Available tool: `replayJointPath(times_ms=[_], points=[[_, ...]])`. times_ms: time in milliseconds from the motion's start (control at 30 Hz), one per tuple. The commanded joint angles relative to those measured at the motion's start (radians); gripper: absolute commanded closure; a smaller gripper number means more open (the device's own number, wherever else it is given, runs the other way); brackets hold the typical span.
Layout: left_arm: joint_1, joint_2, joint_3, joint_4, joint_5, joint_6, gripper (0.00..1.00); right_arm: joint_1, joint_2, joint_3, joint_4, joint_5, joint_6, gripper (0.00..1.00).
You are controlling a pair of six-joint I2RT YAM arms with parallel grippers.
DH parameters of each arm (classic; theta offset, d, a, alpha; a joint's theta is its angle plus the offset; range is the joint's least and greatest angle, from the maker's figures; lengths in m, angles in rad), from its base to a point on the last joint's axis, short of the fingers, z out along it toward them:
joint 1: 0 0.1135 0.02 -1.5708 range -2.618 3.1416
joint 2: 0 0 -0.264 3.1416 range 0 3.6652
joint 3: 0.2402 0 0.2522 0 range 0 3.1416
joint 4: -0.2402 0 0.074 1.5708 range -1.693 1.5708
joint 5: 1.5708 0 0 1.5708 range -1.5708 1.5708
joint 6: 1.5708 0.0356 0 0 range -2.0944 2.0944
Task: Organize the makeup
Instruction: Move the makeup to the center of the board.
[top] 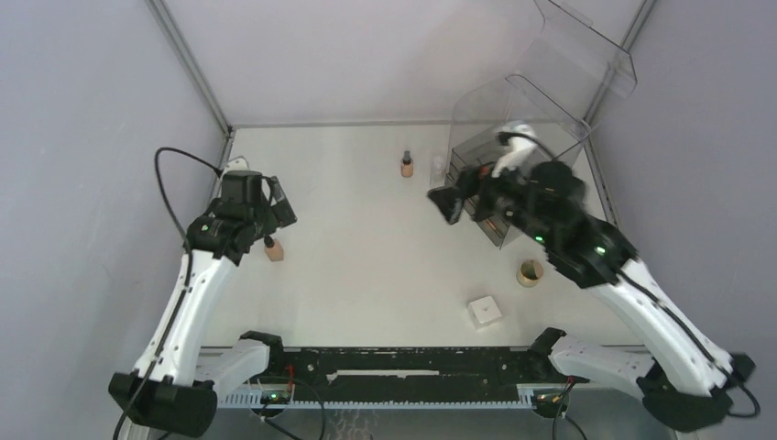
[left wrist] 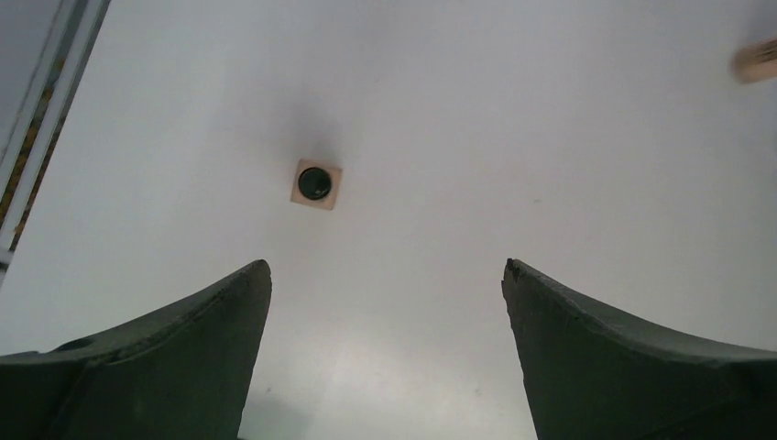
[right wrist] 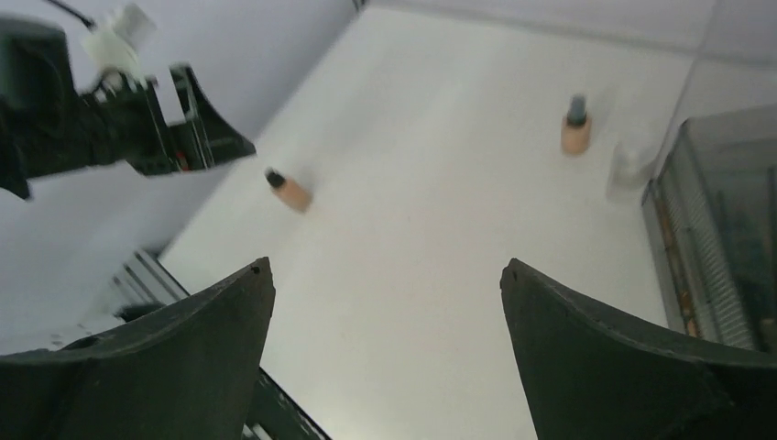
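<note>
A tan dark-capped bottle [top: 273, 247] stands at the left of the table, just below my left gripper [top: 280, 209]. The left wrist view shows it from above [left wrist: 317, 183], ahead of the open, empty left gripper [left wrist: 385, 266]. A second tan bottle [top: 407, 165] stands at the back middle. A round tan cup [top: 530, 272] and a white box [top: 485, 311] lie at the front right. My right gripper [top: 446, 203] is open and empty above the table, left of the bin. The right wrist view shows both bottles, one [right wrist: 290, 191] on the left and one [right wrist: 575, 128] at the back, beyond the right gripper [right wrist: 385, 266].
The big clear plastic bin [top: 513, 128] stands at the back right with its lid up and dark items inside; it also shows in the right wrist view [right wrist: 724, 229]. A small clear item [right wrist: 632, 165] sits beside it. Walls close in on the left, back and right.
</note>
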Motion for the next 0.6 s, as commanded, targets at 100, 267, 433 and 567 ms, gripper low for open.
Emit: replayJointPath(times_ms=[100,267,433,567], points=[[0.074,0.172,-0.055,0.000,-0.056,0.092,0.01,0.092,0.129,-0.026,-0.028,0.063,-0.038,0.00],[0.144,0.319,-0.095,0.072,0.080,0.166,0.09,0.092,0.128,-0.028,-0.017,0.058,-0.033,0.00],[0.188,0.422,-0.124,0.151,0.103,0.216,0.15,0.090,0.123,-0.049,-0.020,0.047,-0.014,0.00],[0.266,0.477,-0.130,0.188,0.169,0.269,0.30,0.087,0.126,-0.052,-0.031,0.041,-0.001,0.00]])
